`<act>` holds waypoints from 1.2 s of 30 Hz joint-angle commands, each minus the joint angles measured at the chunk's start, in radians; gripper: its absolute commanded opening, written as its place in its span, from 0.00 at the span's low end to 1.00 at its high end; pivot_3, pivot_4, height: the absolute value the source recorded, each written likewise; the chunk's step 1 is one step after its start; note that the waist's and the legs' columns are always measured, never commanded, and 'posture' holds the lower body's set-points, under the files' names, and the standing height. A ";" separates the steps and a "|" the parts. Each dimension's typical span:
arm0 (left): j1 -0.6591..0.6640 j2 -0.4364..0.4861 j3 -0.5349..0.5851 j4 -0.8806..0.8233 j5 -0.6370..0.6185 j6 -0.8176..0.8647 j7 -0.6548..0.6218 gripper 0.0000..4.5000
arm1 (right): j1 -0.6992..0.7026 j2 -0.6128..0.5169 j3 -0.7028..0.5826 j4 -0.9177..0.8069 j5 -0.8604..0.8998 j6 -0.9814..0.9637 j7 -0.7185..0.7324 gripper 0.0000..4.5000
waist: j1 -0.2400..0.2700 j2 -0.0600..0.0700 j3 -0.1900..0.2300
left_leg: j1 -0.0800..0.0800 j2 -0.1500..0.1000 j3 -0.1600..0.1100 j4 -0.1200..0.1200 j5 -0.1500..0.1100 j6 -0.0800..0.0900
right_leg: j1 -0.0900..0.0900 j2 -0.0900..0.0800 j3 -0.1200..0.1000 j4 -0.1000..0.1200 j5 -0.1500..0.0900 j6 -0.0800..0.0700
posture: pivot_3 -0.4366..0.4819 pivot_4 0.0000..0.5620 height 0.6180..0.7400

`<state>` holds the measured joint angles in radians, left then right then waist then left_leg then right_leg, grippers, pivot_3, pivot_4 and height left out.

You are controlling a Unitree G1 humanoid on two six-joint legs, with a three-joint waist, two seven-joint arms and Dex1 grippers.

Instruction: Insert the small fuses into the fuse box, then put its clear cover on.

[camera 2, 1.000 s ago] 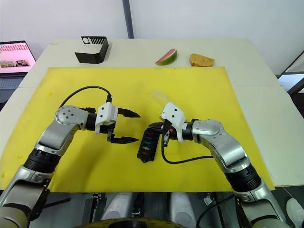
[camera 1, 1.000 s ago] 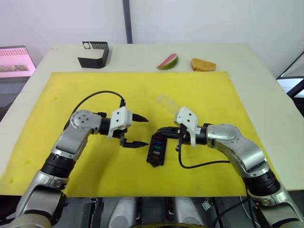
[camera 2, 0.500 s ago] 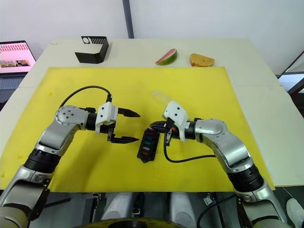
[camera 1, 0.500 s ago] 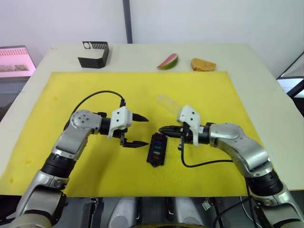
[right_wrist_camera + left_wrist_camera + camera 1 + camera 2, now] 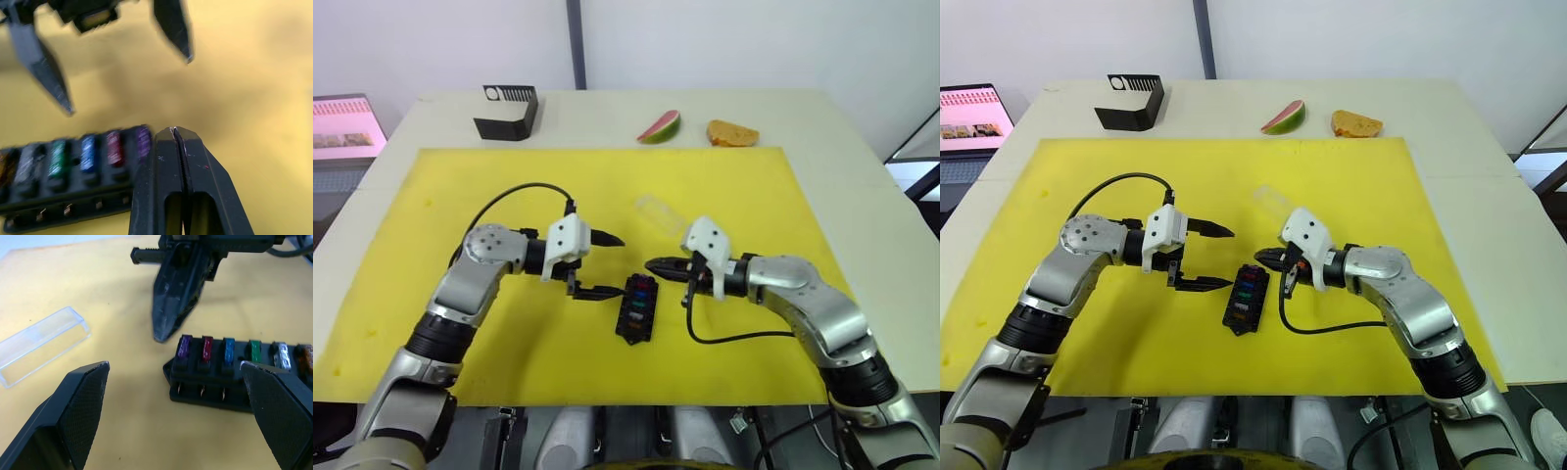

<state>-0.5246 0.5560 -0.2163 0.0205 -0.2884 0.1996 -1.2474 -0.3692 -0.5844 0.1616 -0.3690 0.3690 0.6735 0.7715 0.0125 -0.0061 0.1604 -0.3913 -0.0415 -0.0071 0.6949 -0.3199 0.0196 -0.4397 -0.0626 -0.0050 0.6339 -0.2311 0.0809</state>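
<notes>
The black fuse box (image 5: 635,307) lies on the yellow mat (image 5: 460,196) between my two grippers. Several small fuses sit in its slots in a row: purple (image 5: 184,346), red (image 5: 207,348), teal (image 5: 229,350), green (image 5: 254,351), grey (image 5: 281,355) and amber (image 5: 305,355). My left gripper (image 5: 610,265) is open just left of the box's far end. My right gripper (image 5: 649,265) is shut and empty, its tip just above the far end, by the purple fuse. The clear cover (image 5: 658,212) lies on the mat beyond the box.
A larger black angular box with a white vent (image 5: 507,113) stands at the back left of the table. A watermelon slice (image 5: 660,126) and a piece of bread (image 5: 731,133) lie at the back centre. A pink screen (image 5: 342,127) is off the table's left edge.
My left gripper has shifted right, closer to the fuse box. My right gripper has drawn back slightly to the right, staying shut.
</notes>
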 commanded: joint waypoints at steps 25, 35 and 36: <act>0.280 0.056 0.339 -0.382 -0.299 0.394 0.355 1.00 | -0.069 0.079 -0.141 -0.017 0.041 0.271 -0.362 0.99 | -0.016 0.000 0.000 | 0.000 0.001 0.000 -0.003 0.002 -0.004 | -0.001 -0.001 0.000 0.000 0.000 0.000 | 0.48 0.27 1.00; 0.372 0.046 0.350 -0.539 -0.318 0.424 0.486 1.00 | -0.263 0.192 -0.019 0.297 -0.085 0.170 -0.381 0.99 | -0.025 0.000 0.000 | 0.000 0.001 0.000 -0.004 0.003 -0.006 | -0.001 -0.001 0.000 -0.002 0.000 0.000 | 0.48 0.27 1.00; 0.375 0.046 0.349 -0.543 -0.318 0.422 0.493 1.00 | -0.278 0.201 -0.016 0.329 -0.096 0.155 -0.381 0.99 | -0.026 0.000 0.000 | 0.000 0.001 0.000 -0.004 0.003 -0.006 | -0.001 -0.001 0.000 -0.001 0.000 0.000 | 0.48 0.27 1.00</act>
<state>-0.1510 0.6000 0.1149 -0.4858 -0.6008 0.6313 -0.7691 -0.6083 -0.3924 0.1509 -0.0539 0.2960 0.8700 0.3904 -0.0131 -0.0058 0.1602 -0.3910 -0.0410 -0.0070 0.6904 -0.3167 0.0133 -0.4413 -0.0635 -0.0046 0.6325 -0.2311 0.0807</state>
